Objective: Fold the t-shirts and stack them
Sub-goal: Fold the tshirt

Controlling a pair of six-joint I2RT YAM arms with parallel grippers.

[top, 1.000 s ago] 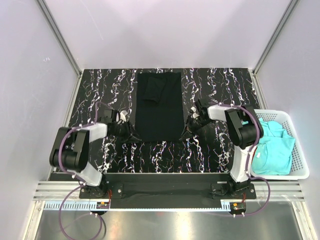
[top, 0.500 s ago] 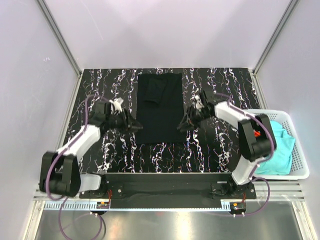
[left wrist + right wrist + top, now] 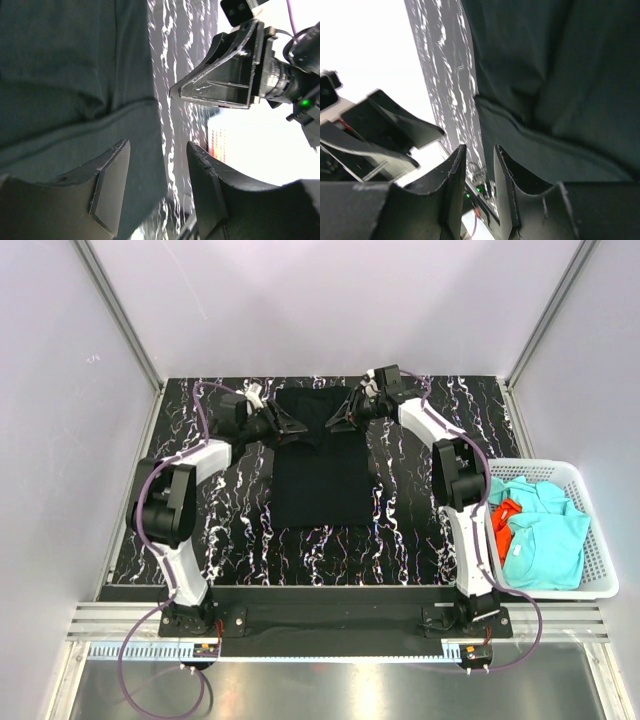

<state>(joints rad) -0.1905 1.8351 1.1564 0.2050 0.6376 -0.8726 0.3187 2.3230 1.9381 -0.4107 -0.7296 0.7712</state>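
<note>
Right now both my arms reach far over the surface (image 3: 420,530), to the end of the black shirt (image 3: 318,480) that lies away from my bases. The black shirt lies flat in the middle of the surface as a long narrow strip, folded along its length, with a thicker doubled part at the far end. My left tool (image 3: 292,428) is at the far left corner of the strip and my right tool (image 3: 338,418) is at the far right corner. The two point toward each other across the cloth; they are near but do not touch.

My left tool stands fairly wide. In its wrist view the two fingers (image 3: 111,186) are well apart, and between them I see the side edge of the shirt and a little of the marbled surface. Nothing is gripped. My right tool is narrow but not closed: there is a slim gap between its fingers (image 3: 451,192), and no cloth is in the gap. It is just over the edge of the shirt; whether the tips touch the cloth I cannot tell.

At the right side of the surface stands a white basket (image 3: 598,540). Inside it lie the turquoise shirts (image 3: 545,540), crumpled, and the orange-red shirt (image 3: 503,518) shows between them near the left wall.
</note>
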